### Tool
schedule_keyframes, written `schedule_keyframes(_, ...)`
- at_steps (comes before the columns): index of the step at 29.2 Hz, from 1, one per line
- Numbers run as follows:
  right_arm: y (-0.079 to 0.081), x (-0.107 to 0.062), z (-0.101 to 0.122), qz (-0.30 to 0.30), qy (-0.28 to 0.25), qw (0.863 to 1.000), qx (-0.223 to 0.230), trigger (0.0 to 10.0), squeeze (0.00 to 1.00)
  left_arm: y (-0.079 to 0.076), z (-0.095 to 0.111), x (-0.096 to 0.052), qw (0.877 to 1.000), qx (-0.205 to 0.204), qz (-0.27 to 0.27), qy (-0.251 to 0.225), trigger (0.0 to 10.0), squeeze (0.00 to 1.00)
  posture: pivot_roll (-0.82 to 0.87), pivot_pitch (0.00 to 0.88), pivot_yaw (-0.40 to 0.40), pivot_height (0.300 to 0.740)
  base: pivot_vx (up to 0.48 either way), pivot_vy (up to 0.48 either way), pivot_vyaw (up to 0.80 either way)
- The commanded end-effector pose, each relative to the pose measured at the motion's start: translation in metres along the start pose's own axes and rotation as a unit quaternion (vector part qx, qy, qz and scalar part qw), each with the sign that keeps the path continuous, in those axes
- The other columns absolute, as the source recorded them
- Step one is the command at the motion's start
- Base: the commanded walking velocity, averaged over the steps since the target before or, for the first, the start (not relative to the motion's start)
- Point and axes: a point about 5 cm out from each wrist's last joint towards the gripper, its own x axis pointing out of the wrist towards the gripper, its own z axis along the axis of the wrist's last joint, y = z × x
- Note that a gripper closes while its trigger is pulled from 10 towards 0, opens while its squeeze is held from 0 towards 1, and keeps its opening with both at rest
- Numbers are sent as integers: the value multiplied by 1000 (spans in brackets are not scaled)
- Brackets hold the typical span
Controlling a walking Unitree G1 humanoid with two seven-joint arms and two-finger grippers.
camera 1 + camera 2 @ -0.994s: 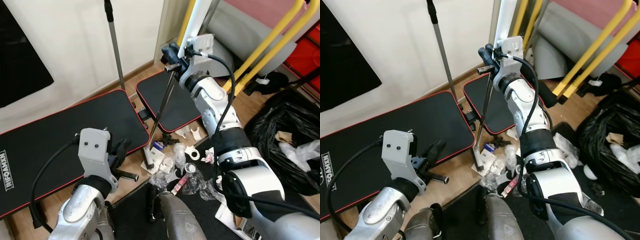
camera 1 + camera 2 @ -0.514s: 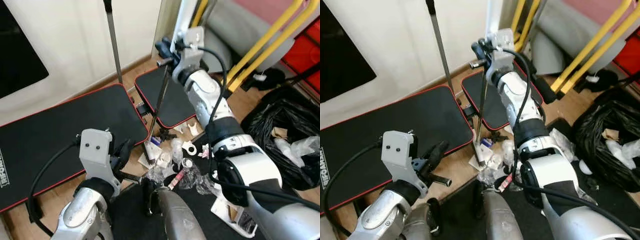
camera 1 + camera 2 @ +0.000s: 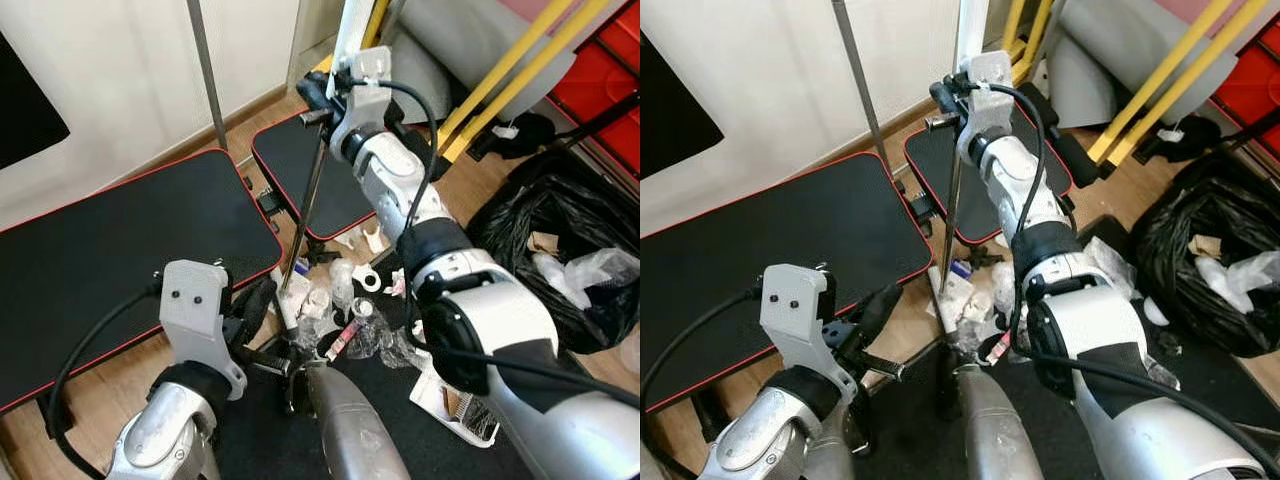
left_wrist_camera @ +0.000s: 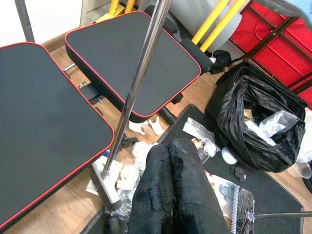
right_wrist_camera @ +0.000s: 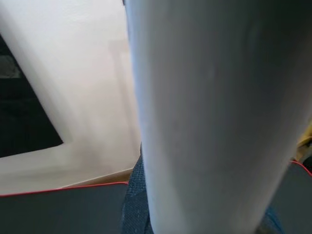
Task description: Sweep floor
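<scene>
My right gripper (image 3: 313, 102) is raised and shut on the top of the broom's metal handle (image 3: 305, 195). The handle slants down to the broom head (image 3: 284, 303) on the wooden floor, at the edge of a pile of white paper and plastic trash (image 3: 345, 312). In the right wrist view the handle (image 5: 214, 117) is a pale blur right in front of the lens. My left gripper (image 3: 258, 308) is also raised, left of the pile, its black fingers (image 4: 168, 190) pressed shut with nothing between them.
Two black bench pads with red trim (image 3: 110, 245) (image 3: 312, 168) lie behind the pile. A full black rubbish bag (image 3: 560, 250) sits at the right. A dustpan (image 3: 452, 402) lies on the dark floor mat (image 3: 420, 440). Yellow bars (image 3: 500, 75) and a grey pole (image 3: 203, 75) stand at the back.
The whole view has shifted, so the camera moved. My right gripper keeps its hold on the broom. My left gripper is now a little closer to the trash pile.
</scene>
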Motion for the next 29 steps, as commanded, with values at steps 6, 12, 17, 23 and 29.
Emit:
schedule_keyframes(6, 0, 0, -7, -11, 19, 1000, 5, 10000, 0, -2, -2, -6, 999, -12, 33, 13, 10000, 0, -43, 462, -248, 740, 0, 0, 0)
schedule_keyframes(12, 7, 4, -3, -2, 11, 1000, 14, 10000, 98, -3, -1, -8, 999, -14, 33, 15, 10000, 0, -36, 465, -248, 740, 0, 0, 0)
schedule_keyframes(17, 18, 10, 9, 29, -20, 999, 40, 10000, 59, -6, 1, -11, 999, -16, 33, 17, 10000, 0, -31, 478, -254, 740, 0, 0, 0)
schedule_keyframes(23, 15, 16, 33, 28, -63, 997, 42, 10000, 24, -12, 6, -20, 999, -20, 33, 10, 10000, 0, -24, 528, -268, 740, 0, 0, 0)
schedule_keyframes(29, 11, 20, 50, 17, -77, 997, 22, 10000, 27, -15, 6, -23, 999, -27, 31, 1, 10000, 0, -13, 556, -274, 740, 0, 0, 0)
